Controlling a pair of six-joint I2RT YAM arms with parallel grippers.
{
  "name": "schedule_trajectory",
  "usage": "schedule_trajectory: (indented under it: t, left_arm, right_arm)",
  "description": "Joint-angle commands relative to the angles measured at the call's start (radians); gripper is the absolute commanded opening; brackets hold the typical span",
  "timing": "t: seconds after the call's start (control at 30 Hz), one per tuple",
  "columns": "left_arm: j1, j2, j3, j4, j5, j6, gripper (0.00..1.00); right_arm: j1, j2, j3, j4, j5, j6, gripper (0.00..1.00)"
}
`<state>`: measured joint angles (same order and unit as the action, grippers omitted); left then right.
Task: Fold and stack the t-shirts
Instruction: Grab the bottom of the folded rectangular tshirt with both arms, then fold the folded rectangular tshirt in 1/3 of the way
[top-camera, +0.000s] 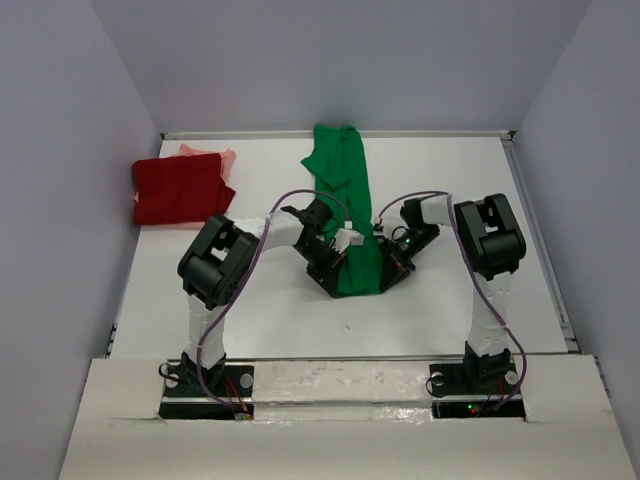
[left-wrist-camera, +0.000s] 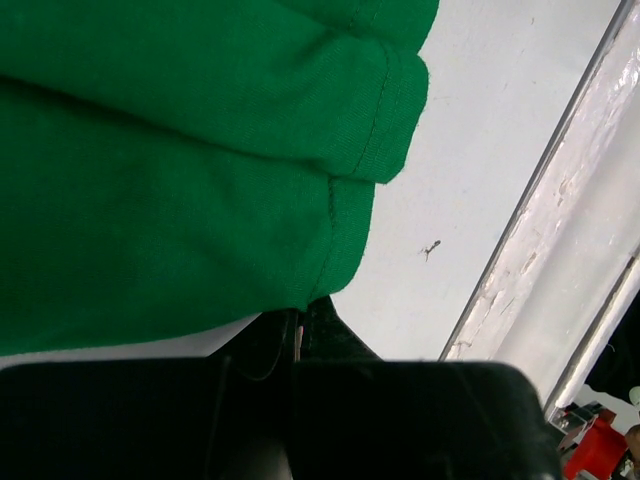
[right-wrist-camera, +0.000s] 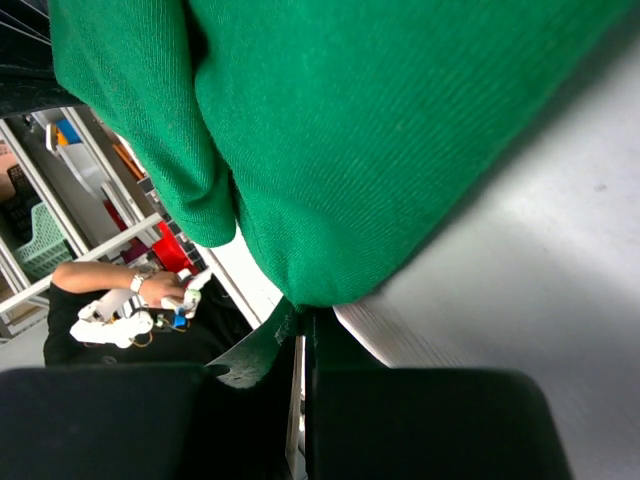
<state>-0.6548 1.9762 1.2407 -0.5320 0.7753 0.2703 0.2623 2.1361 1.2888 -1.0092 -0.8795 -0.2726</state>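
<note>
The bright green cloth t-shirt (top-camera: 345, 200) lies folded into a long narrow band with stitched hems and rolled edges, its near end between the two grippers and the rest running away from them across the white table (top-camera: 450, 310). The left gripper (top-camera: 332, 278) is pinched tight on that end's left corner and the right gripper (top-camera: 388, 270) on its right corner. Well beyond the left gripper, to its left, lies the dark red cloth t-shirt (top-camera: 180, 190), the pale salmon-pink cloth t-shirt (top-camera: 212, 157) peeking out at its far edge.
</note>
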Motion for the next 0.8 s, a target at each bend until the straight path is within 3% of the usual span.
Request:
schedule_trajectory:
  t: [0.0,0.47,0.77]
  left_arm:
    - [-0.008,-0.034,0.022,-0.003,-0.004,0.003,0.00]
    - [-0.009,-0.218,-0.012,-0.005,-0.117,0.001,0.00]
    - [-0.014,-0.272,0.012,-0.023,-0.163,0.020,0.00]
  right_arm:
    - [0.008,-0.005,0.012,0.055,0.050,-0.011,0.00]
    - [0.008,-0.108,-0.005,0.038,0.077,-0.022,0.00]
    - [0.008,-0.160,0.116,-0.025,0.119,-0.037,0.00]
